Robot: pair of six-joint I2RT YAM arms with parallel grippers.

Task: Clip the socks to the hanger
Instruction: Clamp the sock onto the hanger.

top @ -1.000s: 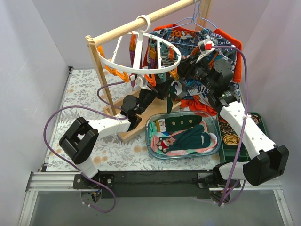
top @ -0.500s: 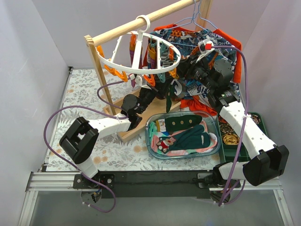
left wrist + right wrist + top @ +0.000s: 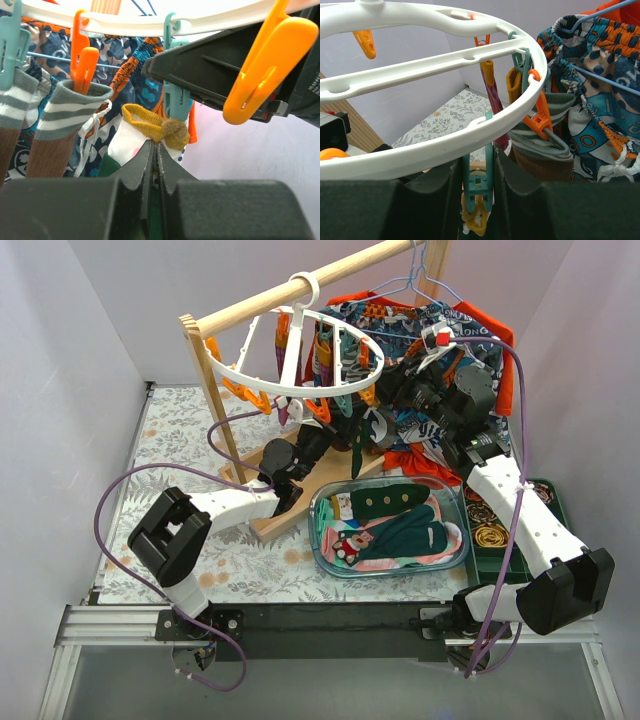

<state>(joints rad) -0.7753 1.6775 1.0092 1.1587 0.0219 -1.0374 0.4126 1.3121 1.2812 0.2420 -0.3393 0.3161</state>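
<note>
A robotics lab test cell dressed up as a laundry corner. Plain pale panels (image 3: 70, 390) box the desk (image 3: 170, 430) in at left, back and right. Along the bottom of the top view, an aluminium frame (image 3: 120, 625) carries two bolted robot arms (image 3: 225, 505) trailing purple cables (image 3: 100, 510). The homely props are staged: a floral cloth over the desk, a wooden rail (image 3: 260, 302) at upper centre with a ring hanger (image 3: 262, 387), its pegs (image 3: 228, 380) and a patterned shirt (image 3: 400, 315), and a clear tub (image 3: 325, 540) of socks (image 3: 400, 530).

White ring hanger (image 3: 420, 145) hangs tilted; yellow-cuffed sock (image 3: 150, 127) just beneath its teal peg (image 3: 176, 100); striped socks (image 3: 65, 112) clipped.
</note>
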